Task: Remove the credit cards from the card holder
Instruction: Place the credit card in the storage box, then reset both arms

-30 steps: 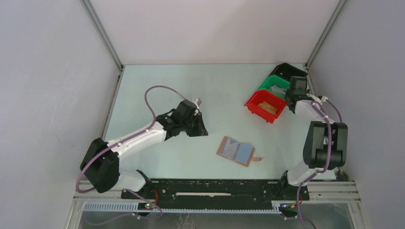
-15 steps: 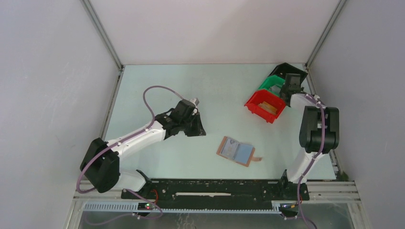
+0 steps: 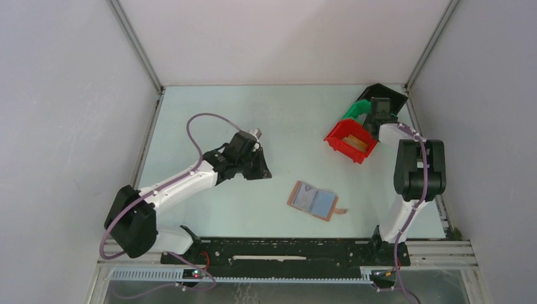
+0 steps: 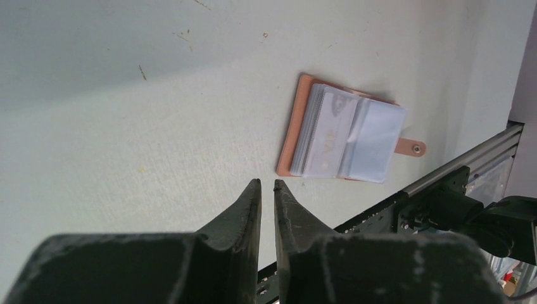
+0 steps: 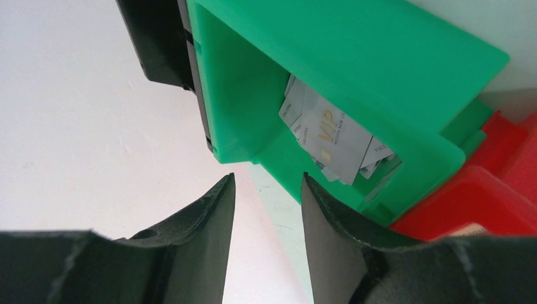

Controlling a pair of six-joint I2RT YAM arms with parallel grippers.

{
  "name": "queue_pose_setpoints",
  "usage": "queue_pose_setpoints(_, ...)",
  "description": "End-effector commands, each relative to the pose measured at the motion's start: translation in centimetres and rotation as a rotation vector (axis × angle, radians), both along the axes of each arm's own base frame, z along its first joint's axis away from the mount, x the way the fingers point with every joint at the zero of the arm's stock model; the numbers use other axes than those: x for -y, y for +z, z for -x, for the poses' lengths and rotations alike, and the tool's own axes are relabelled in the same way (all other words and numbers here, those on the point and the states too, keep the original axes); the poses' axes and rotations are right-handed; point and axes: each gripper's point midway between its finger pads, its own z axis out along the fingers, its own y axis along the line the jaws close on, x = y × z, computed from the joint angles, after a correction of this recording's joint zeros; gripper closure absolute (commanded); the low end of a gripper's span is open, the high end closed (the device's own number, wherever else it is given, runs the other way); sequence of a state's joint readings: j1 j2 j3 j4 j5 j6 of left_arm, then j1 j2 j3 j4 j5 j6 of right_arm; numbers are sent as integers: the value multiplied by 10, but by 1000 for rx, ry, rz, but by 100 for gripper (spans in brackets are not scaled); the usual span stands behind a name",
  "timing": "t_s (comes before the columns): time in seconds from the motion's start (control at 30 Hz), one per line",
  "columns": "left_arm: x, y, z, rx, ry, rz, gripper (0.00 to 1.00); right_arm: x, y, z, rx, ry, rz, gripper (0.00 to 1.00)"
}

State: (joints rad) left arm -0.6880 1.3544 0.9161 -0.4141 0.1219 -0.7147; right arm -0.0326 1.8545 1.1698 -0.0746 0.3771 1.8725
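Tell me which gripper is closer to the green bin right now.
Right. The right gripper hovers over the rim of the green bin; the left gripper is mid-table, far to the bin's left.

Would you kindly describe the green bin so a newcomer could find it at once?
At the table's far right corner, three plastic bins stand in a row. The green bin is the middle one, between the black bin and the red bin, and holds pale grey cards printed VIP.
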Motion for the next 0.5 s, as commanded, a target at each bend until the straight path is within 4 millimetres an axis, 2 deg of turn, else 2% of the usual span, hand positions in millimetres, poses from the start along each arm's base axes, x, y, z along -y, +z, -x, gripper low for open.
queue_pose_setpoints(0.0,-5,13,-3,55,12,23,82,3,49,4,88,-27,11,49)
queue_pose_setpoints(0.13,-4,17,-1,60,2,33,82,-1,81,14,126,16,33,46)
queue_pose_setpoints(0.33,-13,33,-2,119,5,35,82,-16,129,38,198,147,91,29)
queue_pose_setpoints(0.47,-34,61,-12,229,19,18,81,-36,163,53,255,357,224,23)
